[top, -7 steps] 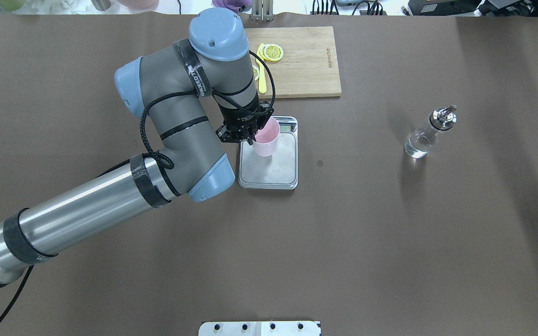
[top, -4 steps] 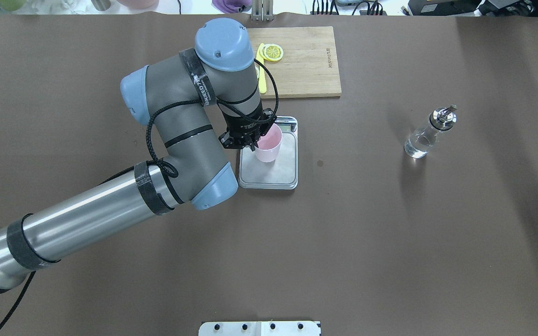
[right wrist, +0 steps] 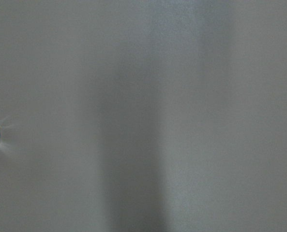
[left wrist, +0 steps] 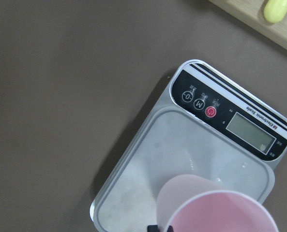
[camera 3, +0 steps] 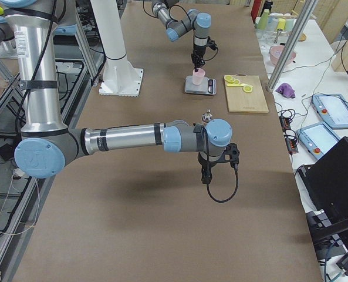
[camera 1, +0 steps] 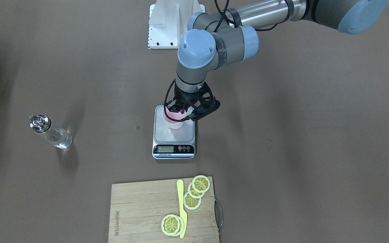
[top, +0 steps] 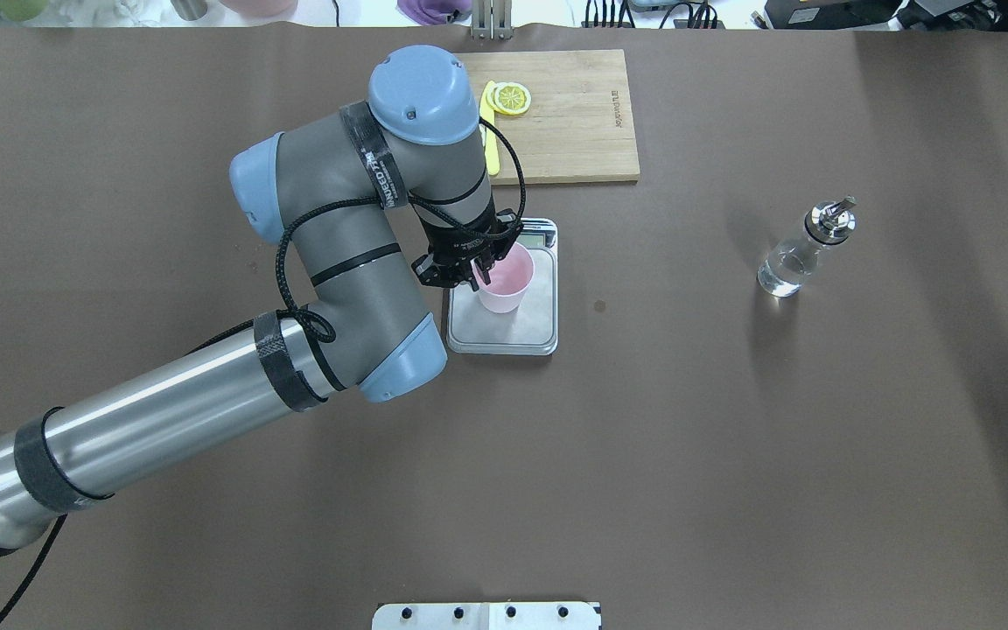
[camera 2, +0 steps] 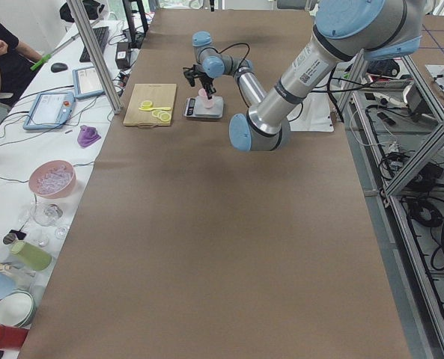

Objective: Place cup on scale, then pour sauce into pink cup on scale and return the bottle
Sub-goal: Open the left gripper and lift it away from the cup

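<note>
The left gripper [top: 476,267] is clenched on the cup [top: 507,282], pinching the rim wall on the side nearest the wrist. The cup hangs mouth-up directly beneath the gripper and leans slightly. Its base is at the steel platform of the scale [top: 526,325], over about the middle. The views do not show whether the base bears fully on the platform. The scale lies flat on the table [top: 731,437] directly below the gripper, with its black display strip on the side facing away from the robot base. In the left wrist view the cup fills the lower right corner, with the platform and the round buttons beyond it. The bottle [top: 791,262] stands upright on the table, well apart from the left gripper toward the robot's right side, and the clear sauce [top: 780,278] fills its lower body. The right gripper [camera 3: 205,174] points down at the table near the bottle. It shows only in the right side view, so it cannot be told whether it is released or clenched. Beyond the left gripper, past the scale, a cutting board [top: 574,131] carries lemon slices [top: 511,98] and a yellow knife [top: 492,156].
</note>
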